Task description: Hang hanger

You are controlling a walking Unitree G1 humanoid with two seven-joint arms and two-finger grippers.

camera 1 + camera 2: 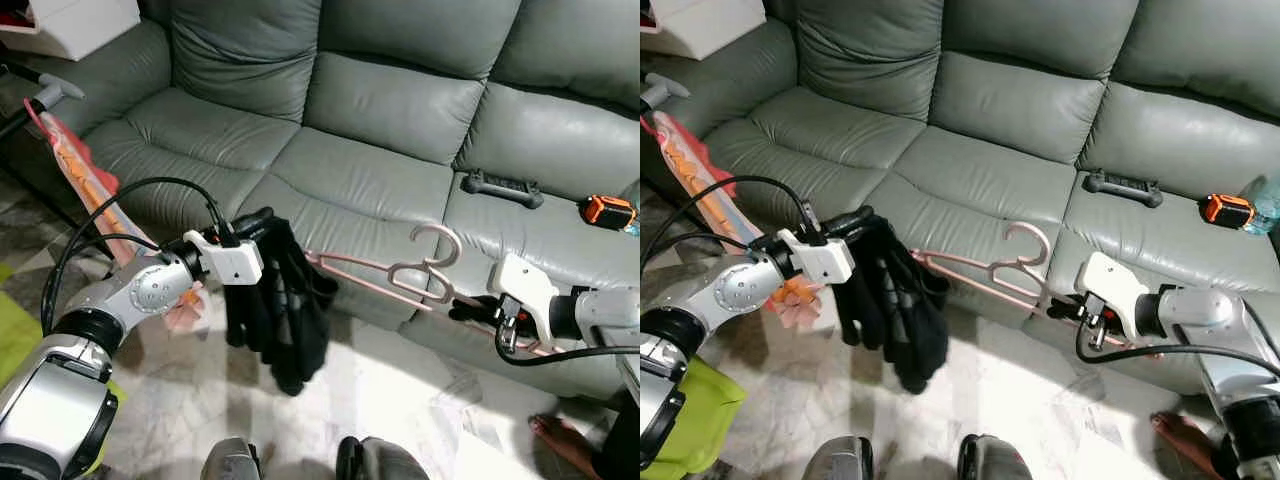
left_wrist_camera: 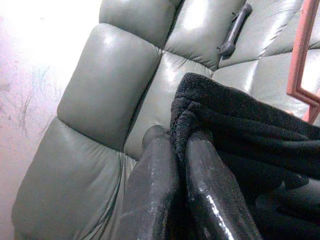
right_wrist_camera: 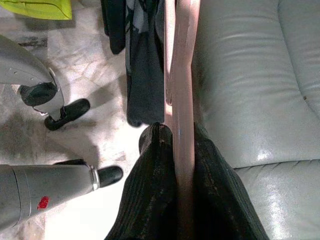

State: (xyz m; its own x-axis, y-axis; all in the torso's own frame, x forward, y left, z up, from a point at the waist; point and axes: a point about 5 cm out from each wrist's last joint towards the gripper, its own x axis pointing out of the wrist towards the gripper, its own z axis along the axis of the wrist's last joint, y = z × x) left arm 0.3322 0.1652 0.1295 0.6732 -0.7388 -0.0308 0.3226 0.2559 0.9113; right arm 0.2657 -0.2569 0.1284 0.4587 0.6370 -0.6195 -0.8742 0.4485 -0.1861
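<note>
I hold the pink hanger (image 1: 400, 275) level across the lower middle of the frame, in front of the grey sofa (image 1: 400, 120). Its long axis runs left to right between my two arms, hook (image 1: 440, 245) pointing up. My right gripper (image 1: 478, 312) is clamped on its right end; my left gripper (image 1: 258, 225) is pinched shut on the black garment (image 1: 275, 305) hanging beside the left end. My right arm carries the hanger itself.
</note>
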